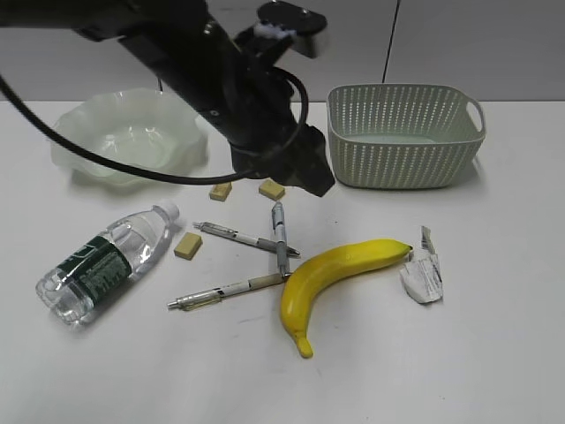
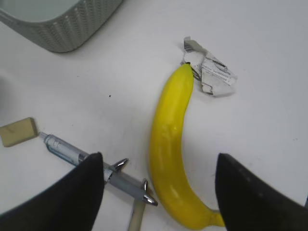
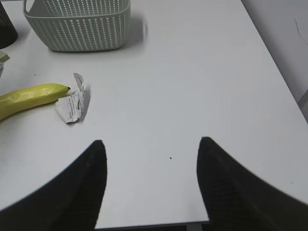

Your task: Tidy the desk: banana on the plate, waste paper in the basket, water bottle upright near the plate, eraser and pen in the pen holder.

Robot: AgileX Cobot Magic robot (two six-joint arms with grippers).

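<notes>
We note the desk, white, carrying everything. The left arm crosses from the far left corner toward the middle.

The basket stands toward the far right edge, upright; the part of its floor we can see is bare. The plate sits toward the far left edge, with nothing visible in it.

The water bottle lies on its side near the left edge, cap pointing toward the far edge, in front of the plate and apart from it.

The banana lies flat at mid-desk, one tip touching or just beside the waste paper, the stem end toward the near edge. In the left wrist view the banana runs up between the two fingers of the left gripper; they stand wide apart, one on either side, neither visibly touching it, nothing gripped.

Three pens lie left of the banana: one pen pointing toward the far edge, a second pen slanting across it, a third pen nearest the near edge, its end meeting the banana.

Three erasers: one eraser beside the bottle cap, and two more just below the arm.

The right gripper hangs over the bare right part of the desk, fingers spread, nothing between them; banana and paper lie well to its left. The pen holder shows only as a black mesh edge at the far left corner of that view.
</notes>
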